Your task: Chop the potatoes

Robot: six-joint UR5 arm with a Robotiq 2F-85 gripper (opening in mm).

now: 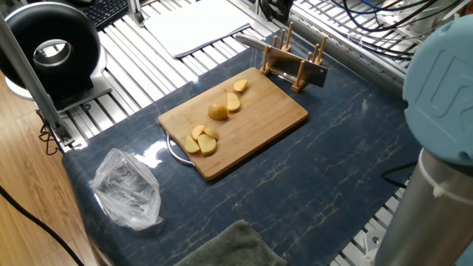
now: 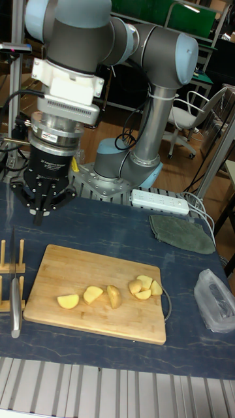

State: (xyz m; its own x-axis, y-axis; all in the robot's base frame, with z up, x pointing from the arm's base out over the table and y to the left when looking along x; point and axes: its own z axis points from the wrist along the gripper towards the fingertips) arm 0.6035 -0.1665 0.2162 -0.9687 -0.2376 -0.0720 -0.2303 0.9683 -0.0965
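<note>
Potatoes (image 2: 109,295) sit spread across the board, some close to the handle-side edge; end effector (image 2: 43,208) hovers empty, fingers nearly closed.

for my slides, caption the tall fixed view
UR5 gripper hovers beside bamboo board holding cut potatoes.

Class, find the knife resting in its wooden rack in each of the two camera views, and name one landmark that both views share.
Fixed view: knife at top centre, behind the board's far end.
Tall fixed view: knife at the left edge, beside the board.
Shared landmark: bamboo board.
</note>
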